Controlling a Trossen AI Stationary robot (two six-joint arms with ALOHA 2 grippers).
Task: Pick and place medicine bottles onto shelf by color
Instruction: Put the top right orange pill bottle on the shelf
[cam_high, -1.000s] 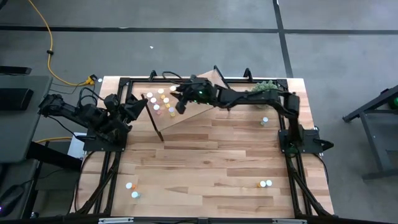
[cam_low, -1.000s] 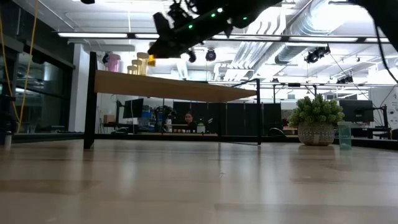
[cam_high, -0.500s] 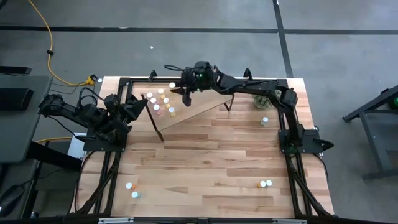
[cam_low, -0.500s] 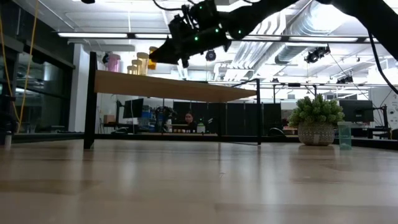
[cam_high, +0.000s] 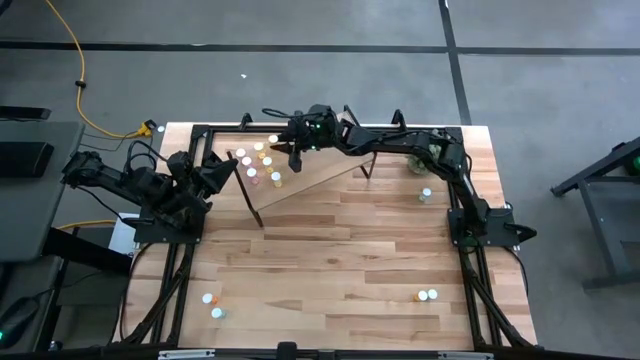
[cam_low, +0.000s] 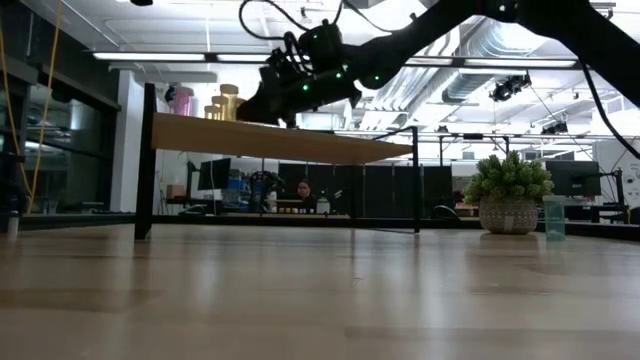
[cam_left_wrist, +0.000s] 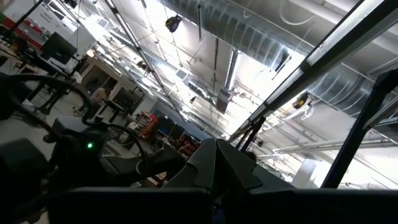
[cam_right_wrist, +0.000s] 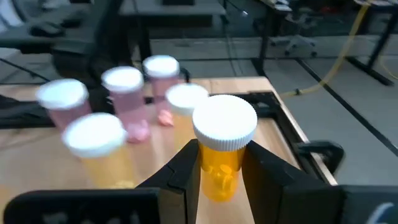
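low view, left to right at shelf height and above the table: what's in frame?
Shelf's black leg → bottles on the shelf → right end effector holding an orange bottle over the shelf → green plant in its pot → teal bottle.

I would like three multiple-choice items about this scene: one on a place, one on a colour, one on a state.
1. Where is the right gripper?
A. above the shelf
B. beside the potted plant
C. at the table's near edge

2. What colour is the body of the medicine bottle between the right gripper's fingers?
A. teal
B. orange
C. pink

3. How is that bottle?
A. lying on the table
B. standing free on the shelf
C. gripped upright

Answers: 1 A, the high view shows it over the shelf's end. 2 B, the right wrist view shows it. 3 C, fingers clamp both sides.
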